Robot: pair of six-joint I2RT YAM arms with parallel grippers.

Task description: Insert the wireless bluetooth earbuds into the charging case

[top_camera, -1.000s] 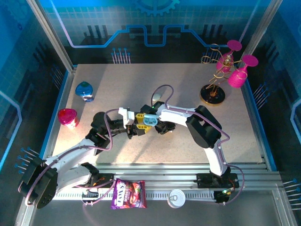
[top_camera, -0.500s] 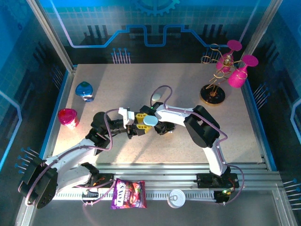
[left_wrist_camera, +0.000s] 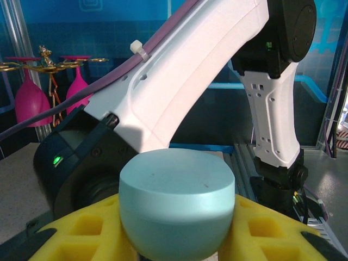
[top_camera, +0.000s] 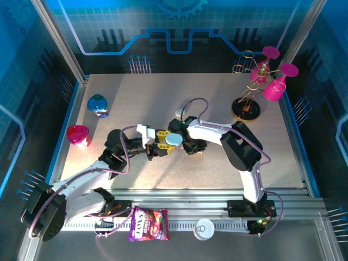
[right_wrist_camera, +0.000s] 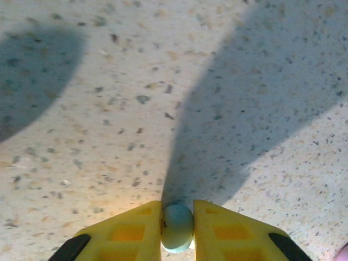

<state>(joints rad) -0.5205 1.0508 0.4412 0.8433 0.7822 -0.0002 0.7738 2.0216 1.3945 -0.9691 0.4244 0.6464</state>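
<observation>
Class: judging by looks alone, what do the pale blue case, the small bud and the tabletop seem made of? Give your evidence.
Charging case: likely moulded plastic, satin; smooth, even pale blue, soft highlight. Earbud: probably plastic too, smooth pale green, slight sheen. Table: matt beige with dark flecks, stone-look laminate or composite; cannot tell which.

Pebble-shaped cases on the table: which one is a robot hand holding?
The pale blue-green plastic case, clamped between the left hand's yellow fingers. The dark blue case and the pink case stand free near the table's left edge.
</observation>
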